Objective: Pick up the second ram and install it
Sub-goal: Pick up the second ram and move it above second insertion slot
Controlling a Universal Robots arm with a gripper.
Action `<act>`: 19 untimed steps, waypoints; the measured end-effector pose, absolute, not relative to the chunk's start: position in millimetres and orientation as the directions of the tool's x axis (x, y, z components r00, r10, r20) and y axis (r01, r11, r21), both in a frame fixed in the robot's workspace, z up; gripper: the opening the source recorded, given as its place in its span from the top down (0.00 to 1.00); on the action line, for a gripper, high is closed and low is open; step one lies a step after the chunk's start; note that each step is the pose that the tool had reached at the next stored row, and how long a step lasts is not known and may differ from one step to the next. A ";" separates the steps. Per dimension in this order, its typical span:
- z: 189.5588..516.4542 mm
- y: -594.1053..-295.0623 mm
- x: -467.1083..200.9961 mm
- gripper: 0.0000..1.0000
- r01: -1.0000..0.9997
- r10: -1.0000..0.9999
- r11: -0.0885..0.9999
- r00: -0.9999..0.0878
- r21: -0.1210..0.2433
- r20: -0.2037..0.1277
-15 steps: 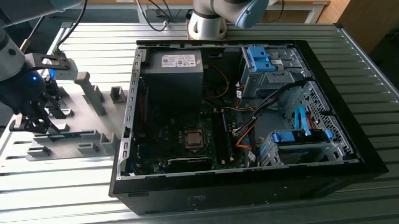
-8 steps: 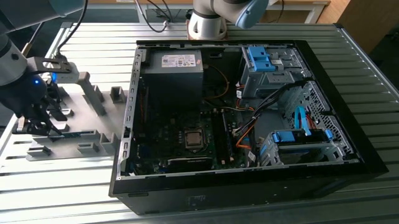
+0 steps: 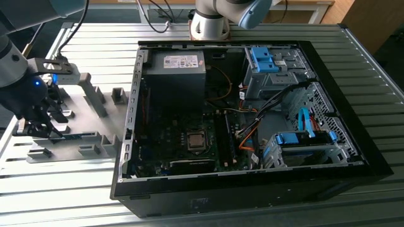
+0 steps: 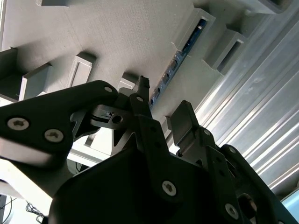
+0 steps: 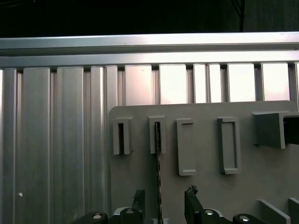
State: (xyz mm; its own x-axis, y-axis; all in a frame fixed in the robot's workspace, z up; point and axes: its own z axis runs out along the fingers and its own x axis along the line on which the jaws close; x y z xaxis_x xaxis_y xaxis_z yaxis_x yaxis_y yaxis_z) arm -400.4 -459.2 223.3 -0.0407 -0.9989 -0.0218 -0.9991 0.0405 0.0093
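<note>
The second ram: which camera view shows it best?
The second wrist view: the second ram shows its blue-green face, standing in the grey fixture. The first wrist view shows it edge-on, a thin dark line between the open hand's fingers. The exterior view shows a small teal strip.

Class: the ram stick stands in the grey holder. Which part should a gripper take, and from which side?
Likely the free middle span of the second ram, pinched across its two flat faces, coming from above the grey holder. It stands on edge with an end tucked into a slotted block; the open gripper straddles it that way.
</note>
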 end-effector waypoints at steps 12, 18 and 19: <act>213.5 -459.2 -403.5 0.54 -0.999 -0.999 0.040 -0.041 0.009 -0.022; 210.1 -459.2 -403.6 0.55 -0.999 -0.999 0.040 -0.041 0.009 -0.022; 209.4 -459.2 -403.6 0.55 -0.999 -0.999 0.040 -0.041 0.009 -0.022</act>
State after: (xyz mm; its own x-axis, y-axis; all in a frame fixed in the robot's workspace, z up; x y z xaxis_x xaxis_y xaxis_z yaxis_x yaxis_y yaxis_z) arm -403.6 -459.2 209.4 -0.0407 -0.9989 -0.0217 -0.9991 0.0405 0.0093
